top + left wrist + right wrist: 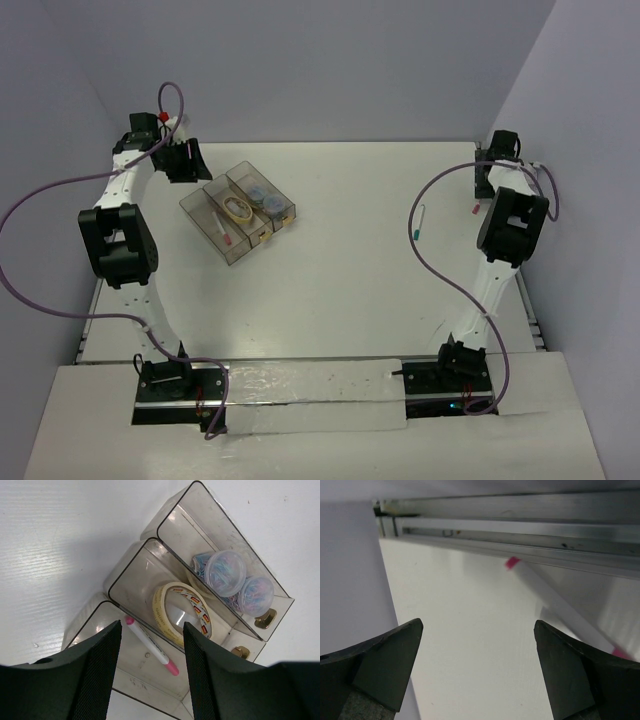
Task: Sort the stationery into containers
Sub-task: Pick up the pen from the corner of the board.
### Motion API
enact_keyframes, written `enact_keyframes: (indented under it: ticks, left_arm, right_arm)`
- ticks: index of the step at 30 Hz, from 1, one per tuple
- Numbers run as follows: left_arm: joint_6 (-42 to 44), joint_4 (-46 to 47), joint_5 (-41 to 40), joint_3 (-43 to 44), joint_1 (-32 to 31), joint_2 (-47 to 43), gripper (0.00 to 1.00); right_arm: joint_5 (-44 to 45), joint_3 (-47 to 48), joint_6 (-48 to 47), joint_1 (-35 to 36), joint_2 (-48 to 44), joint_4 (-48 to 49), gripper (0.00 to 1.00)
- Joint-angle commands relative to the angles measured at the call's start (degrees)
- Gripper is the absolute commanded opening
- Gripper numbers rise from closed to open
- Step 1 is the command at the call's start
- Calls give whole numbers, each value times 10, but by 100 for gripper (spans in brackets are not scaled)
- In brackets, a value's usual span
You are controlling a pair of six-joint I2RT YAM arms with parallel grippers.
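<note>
Three joined clear bins (240,212) sit at the table's back left. In the left wrist view the near bin (95,630) holds a white pen with pink tips (150,647), the middle one a tan tape roll (180,612), and the far one two round clear tubs of bluish clips (225,572). My left gripper (150,680) is open and empty above the near bin's end; it also shows in the top view (185,160). My right gripper (477,665) is open and empty, with a red-tipped white pen (555,600) lying just ahead to the right. A green-tipped pen (419,221) lies on the table at the right.
A metal rail (520,510) runs along the table edge just beyond the red-tipped pen. The side wall (350,580) is close to that gripper. Brass tabs (265,617) mark the bins' far ends. A purple cable (430,260) loops over the table near the green-tipped pen.
</note>
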Motion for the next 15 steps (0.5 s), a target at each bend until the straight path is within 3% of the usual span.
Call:
enact_keyframes:
  ticks: [1,7,15]
  left_arm:
    - [1,-3,20,20,5,9,59]
    - [3,-4,28,31,5,16,59]
    - [-6,-9,34,40,5,28,59]
  right_arm:
    - [-31,94,-191,-4,8,-41,100]
    - [29,75,-325,-7,-46,-77,100]
    - [40,121,-342,-28,9,-229,100]
